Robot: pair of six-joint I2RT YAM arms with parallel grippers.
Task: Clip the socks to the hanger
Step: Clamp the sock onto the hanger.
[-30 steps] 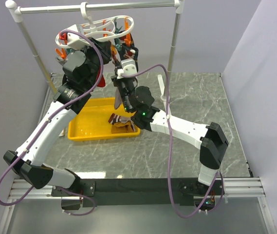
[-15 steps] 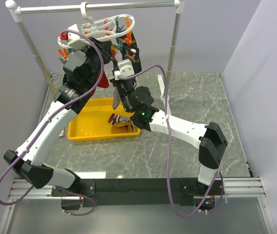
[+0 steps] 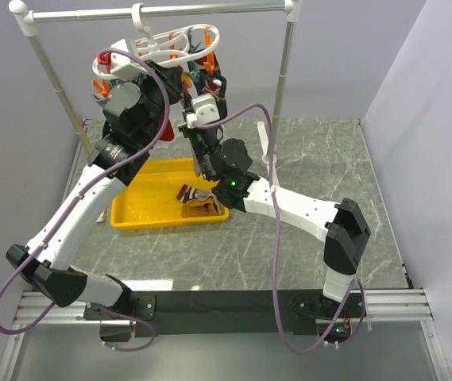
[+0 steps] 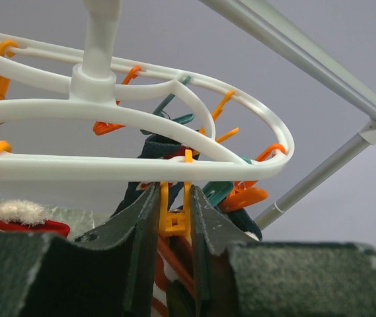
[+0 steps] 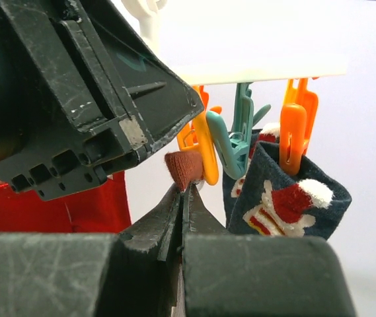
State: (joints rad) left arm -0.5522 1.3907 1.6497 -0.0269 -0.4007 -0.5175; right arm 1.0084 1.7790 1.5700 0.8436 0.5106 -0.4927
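The white hanger (image 4: 128,115) hangs by its hook from the rail, with orange and teal clothespins below its ring. My left gripper (image 4: 174,198) is shut on an orange clothespin (image 4: 174,221), squeezing its handles just under the ring. My right gripper (image 5: 186,191) is shut on a rust-brown sock (image 5: 182,166), whose tip pokes up against the jaws of that orange clothespin (image 5: 206,155). A dark navy sock (image 5: 287,198) with a red and white pattern hangs from another orange pin (image 5: 293,129). A red sock (image 5: 55,211) hangs at the left. In the top view both grippers meet under the hanger (image 3: 170,44).
A yellow tray (image 3: 142,214) lies on the marble table below the hanger, with more socks (image 3: 198,198) at its right end. The white stand's rail (image 3: 210,8) and right post (image 3: 283,79) frame the hanger. A teal pin (image 5: 230,148) hangs right beside the sock tip.
My right arm has barely moved and still holds the sock up under the hanger at the pin. The hanger swayed slightly. My left gripper has stayed shut on the clothespin.
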